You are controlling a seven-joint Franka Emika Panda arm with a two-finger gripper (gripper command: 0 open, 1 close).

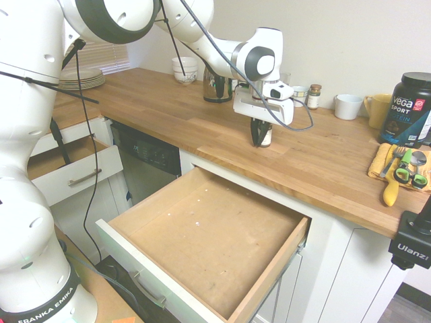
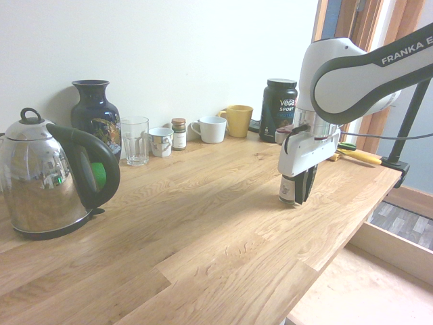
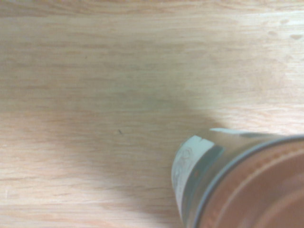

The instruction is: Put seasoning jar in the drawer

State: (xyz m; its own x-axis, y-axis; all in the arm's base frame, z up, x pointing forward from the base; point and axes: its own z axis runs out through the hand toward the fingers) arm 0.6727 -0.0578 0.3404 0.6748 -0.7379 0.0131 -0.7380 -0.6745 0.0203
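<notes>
The gripper (image 1: 261, 136) seems closed beside the seasoning jar (image 2: 288, 190) standing on the countertop (image 1: 323, 161); grasping it and lifting it into the open drawer (image 1: 202, 235) remain.

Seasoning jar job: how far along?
Done: the drawer stands pulled open and empty. In hand: the gripper points straight down with its fingers closed beside the seasoning jar, which stands upright on the countertop, not lifted. Left: grasp it, lift it, carry it past the counter edge, set it in the drawer.
</notes>
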